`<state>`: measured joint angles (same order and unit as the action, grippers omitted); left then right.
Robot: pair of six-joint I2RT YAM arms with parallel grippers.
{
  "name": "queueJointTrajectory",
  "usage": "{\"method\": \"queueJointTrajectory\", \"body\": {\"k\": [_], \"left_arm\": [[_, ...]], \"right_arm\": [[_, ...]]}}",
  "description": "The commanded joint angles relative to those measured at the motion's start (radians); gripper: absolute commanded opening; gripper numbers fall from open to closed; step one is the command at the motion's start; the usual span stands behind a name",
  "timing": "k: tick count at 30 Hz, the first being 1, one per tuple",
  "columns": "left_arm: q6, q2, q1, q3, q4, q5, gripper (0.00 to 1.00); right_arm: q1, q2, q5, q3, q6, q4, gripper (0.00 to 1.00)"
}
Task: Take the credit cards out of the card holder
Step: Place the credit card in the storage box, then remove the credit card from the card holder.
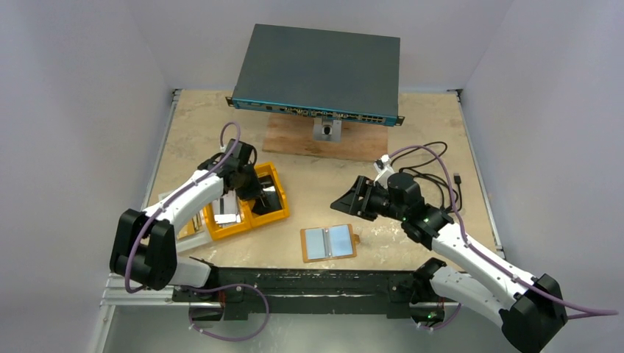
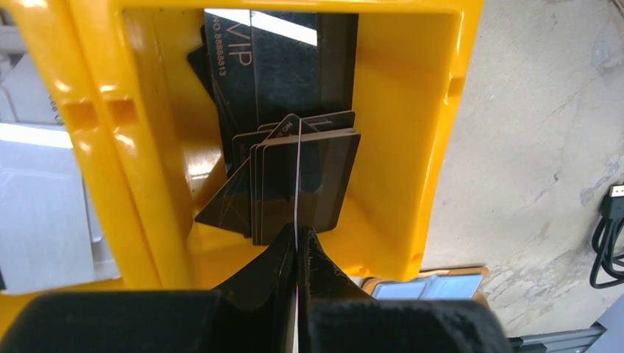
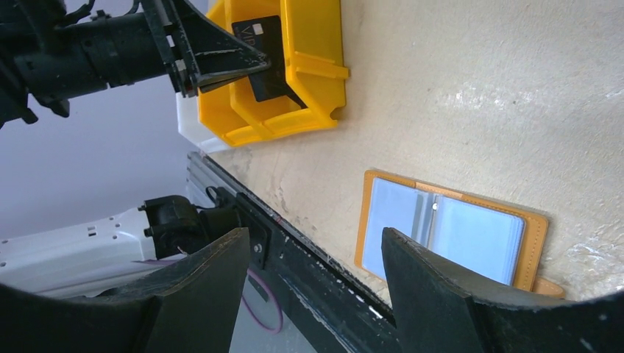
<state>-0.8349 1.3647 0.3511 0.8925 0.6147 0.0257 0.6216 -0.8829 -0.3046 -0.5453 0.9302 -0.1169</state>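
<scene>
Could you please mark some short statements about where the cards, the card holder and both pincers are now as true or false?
1. The left pincer is shut on a thin card over the yellow tray. True.
2. The right pincer grips the card holder. False: it is open and holds nothing.
3. The card holder lies folded shut. False: it lies open.
4. Several dark cards are inside the yellow tray. True.
</scene>
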Motion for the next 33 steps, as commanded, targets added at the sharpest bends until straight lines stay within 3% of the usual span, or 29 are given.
{"method": "queueJointTrajectory", "body": {"k": [1, 7, 11, 18, 24, 29, 33], "left_arm": [[0.037, 0.040, -0.018, 0.039, -0.088, 0.063, 0.02], [0.059, 0.048, -0.022, 0.057, -0.056, 0.070, 0.13], [0.076, 0.024, -0.023, 0.082, -0.001, 0.047, 0.26], [0.102, -0.085, -0.023, 0.086, 0.076, 0.017, 0.37], [0.129, -0.204, -0.015, 0.041, 0.090, 0.108, 0.50], [0.132, -0.290, 0.094, 0.010, 0.098, 0.139, 0.61], [0.096, -0.320, 0.182, -0.023, 0.088, 0.145, 0.62]], "right_arm": [[-0.002, 0.013, 0.016, -0.006, -0.025, -0.005, 0.67], [-0.001, -0.001, 0.019, 0.005, -0.034, 0.004, 0.67], [0.000, -0.020, 0.047, -0.009, -0.050, -0.011, 0.69], [0.000, -0.039, 0.079, -0.019, -0.068, -0.046, 0.70], [0.010, -0.055, 0.113, -0.018, -0.085, -0.089, 0.69], [0.132, -0.100, 0.241, -0.050, -0.073, -0.142, 0.67], [0.273, -0.182, 0.386, -0.093, -0.031, -0.189, 0.62]]}}
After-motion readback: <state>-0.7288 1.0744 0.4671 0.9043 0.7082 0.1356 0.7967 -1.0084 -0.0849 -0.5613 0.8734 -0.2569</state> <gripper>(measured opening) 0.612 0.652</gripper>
